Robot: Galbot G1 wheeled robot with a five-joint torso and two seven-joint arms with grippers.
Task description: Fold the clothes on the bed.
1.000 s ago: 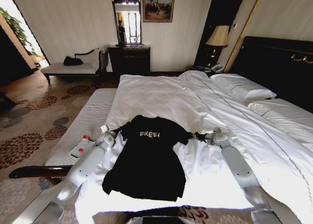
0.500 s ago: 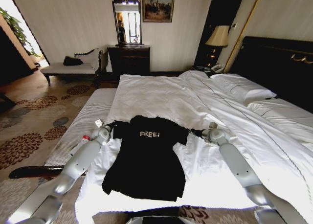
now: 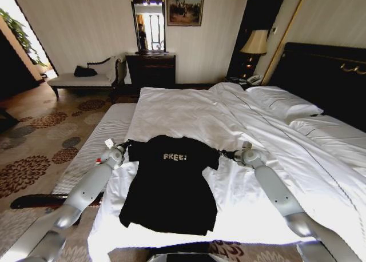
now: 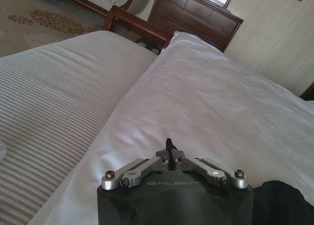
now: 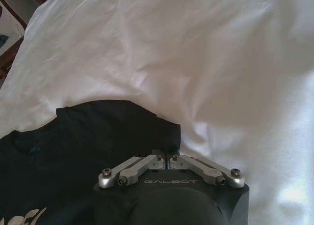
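Note:
The clothes are one black T-shirt (image 3: 170, 187) with white "FREE!" lettering, lying flat and face up near the foot of the bed (image 3: 240, 119). My left gripper (image 3: 124, 145) is at the shirt's left sleeve and is shut on it, at the bed's left edge. In the left wrist view the left gripper (image 4: 168, 147) has its fingers closed together over the white sheet, with black fabric (image 4: 287, 205) beside it. My right gripper (image 3: 225, 154) is shut on the right sleeve. The right wrist view shows the right gripper (image 5: 167, 154) pinching the sleeve's edge of the T-shirt (image 5: 88, 146).
A grey-striped bench (image 3: 97, 142) runs along the bed's left side, close under my left arm. Pillows (image 3: 283, 102) and a dark headboard (image 3: 326, 73) are at the right. A dresser (image 3: 150, 70), a chaise (image 3: 86, 79) and a lamp (image 3: 254, 43) stand by the far wall.
My left gripper has moved left and a little farther away, drawing the left sleeve outward. The right gripper has shifted slightly left with its sleeve. The shirt's shoulders lie wider and flatter.

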